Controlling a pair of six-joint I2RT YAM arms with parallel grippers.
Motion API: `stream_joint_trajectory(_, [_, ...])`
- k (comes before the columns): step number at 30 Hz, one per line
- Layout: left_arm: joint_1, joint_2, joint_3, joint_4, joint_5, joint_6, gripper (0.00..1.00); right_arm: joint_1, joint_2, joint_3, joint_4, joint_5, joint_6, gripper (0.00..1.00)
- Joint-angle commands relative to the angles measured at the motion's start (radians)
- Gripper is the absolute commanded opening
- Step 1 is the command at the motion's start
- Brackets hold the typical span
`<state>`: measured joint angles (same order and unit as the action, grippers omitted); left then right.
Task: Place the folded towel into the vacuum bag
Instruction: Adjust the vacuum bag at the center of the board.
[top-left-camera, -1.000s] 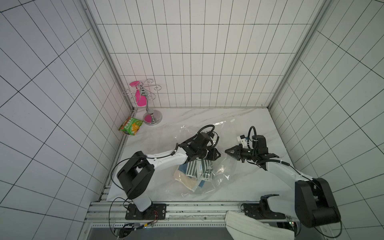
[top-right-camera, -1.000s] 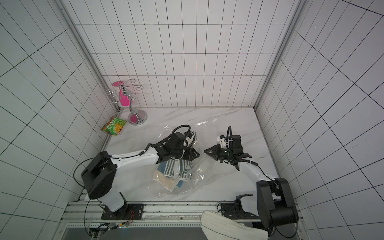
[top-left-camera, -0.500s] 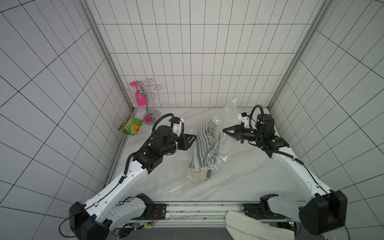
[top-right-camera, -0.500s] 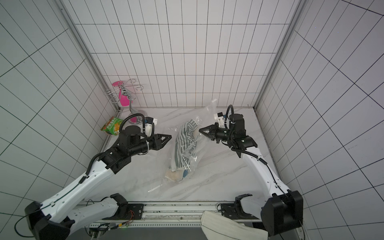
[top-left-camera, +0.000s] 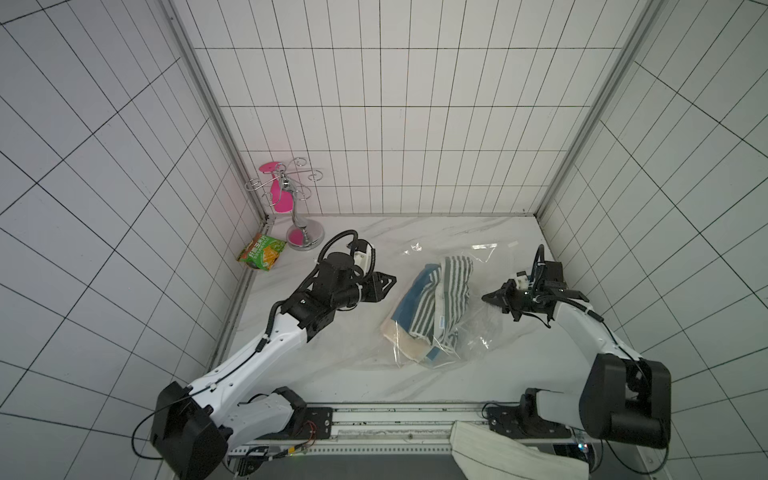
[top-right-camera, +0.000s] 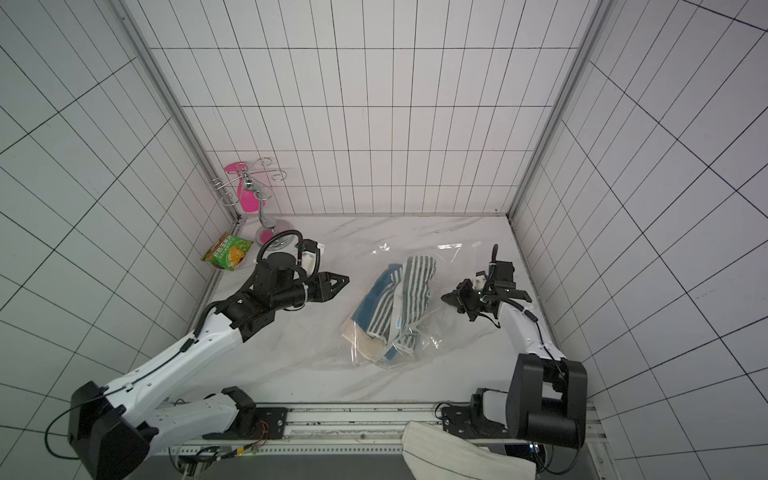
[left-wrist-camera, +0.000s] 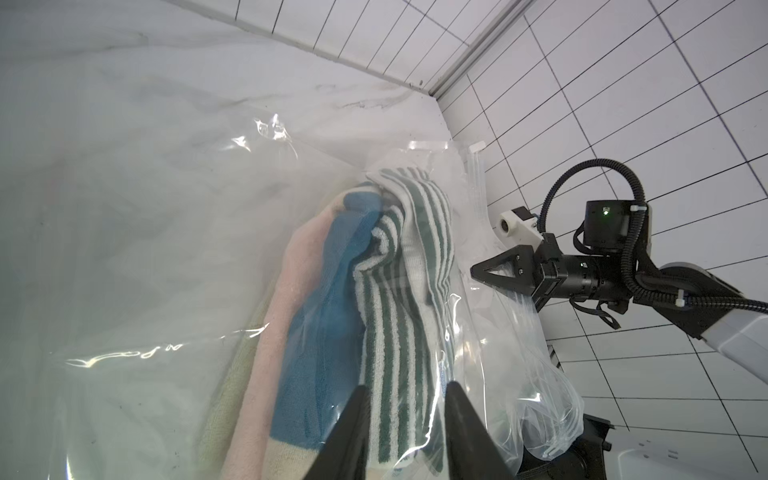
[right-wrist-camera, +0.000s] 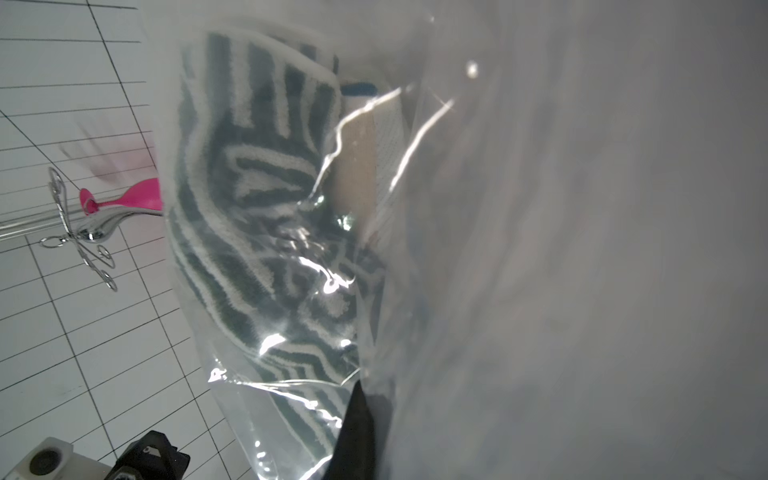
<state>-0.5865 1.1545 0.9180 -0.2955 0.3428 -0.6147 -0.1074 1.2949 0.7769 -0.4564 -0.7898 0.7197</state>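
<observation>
The folded towel (top-left-camera: 432, 307), striped green-and-white over blue and beige layers, lies inside the clear crinkly vacuum bag (top-left-camera: 478, 332) on the marble table in both top views (top-right-camera: 395, 299). My right gripper (top-left-camera: 484, 297) is shut, its tips pinching the bag's film at the bag's right side; in the right wrist view the film (right-wrist-camera: 540, 249) drapes past the dark finger (right-wrist-camera: 358, 415). My left gripper (top-left-camera: 390, 279) hovers left of the bag, apart from it. Its jaws stand open with nothing between them, and the left wrist view looks past them at the towel (left-wrist-camera: 395, 291).
A green snack packet (top-left-camera: 262, 251) lies by the left wall. A chrome stand with a pink piece (top-left-camera: 291, 203) stands in the back left corner. Tiled walls close three sides. A white cloth (top-left-camera: 498, 453) hangs over the front rail.
My left gripper has pulled out of the bag and back to the left. The right gripper raised the bag upright, then came down to the right, and the bag now slumps on the table.
</observation>
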Motion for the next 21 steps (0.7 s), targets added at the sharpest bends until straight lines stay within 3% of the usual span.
stream_joint_trajectory(1, [-0.014,0.018,0.01,0.01,0.024,-0.016,0.32,0.11,0.001,0.016,0.024,0.042,-0.006,0.0])
stream_joint_trajectory(4, [-0.013,-0.012,-0.086,0.033,-0.021,-0.031,0.32,0.233,0.01,-0.064,0.238,0.022,0.143,0.0])
stream_joint_trajectory(7, [0.009,-0.043,-0.183,0.016,-0.151,-0.057,0.31,0.365,-0.003,-0.146,0.507,0.042,0.34,0.0])
stream_joint_trajectory(10, [0.058,-0.088,-0.233,0.015,-0.208,-0.062,0.31,0.484,0.036,-0.085,0.479,0.059,0.332,0.0])
stream_joint_trajectory(12, [0.065,-0.113,-0.229,0.041,-0.198,-0.05,0.32,0.467,0.034,-0.112,0.455,0.067,0.307,0.0])
stream_joint_trajectory(14, [0.065,-0.101,-0.189,0.044,-0.139,-0.029,0.32,0.352,-0.023,-0.206,0.388,0.118,0.3,0.0])
stream_joint_trajectory(16, [0.06,-0.075,-0.132,0.012,-0.068,-0.023,0.32,0.287,-0.089,-0.315,0.44,0.139,0.324,0.0])
stream_joint_trajectory(19, [0.007,-0.052,-0.07,-0.026,-0.045,-0.008,0.33,0.343,-0.078,-0.291,0.412,0.091,0.264,0.02])
stream_joint_trajectory(21, [-0.061,-0.058,-0.047,-0.045,-0.085,0.032,0.38,0.348,-0.038,-0.263,0.389,0.079,0.225,0.13])
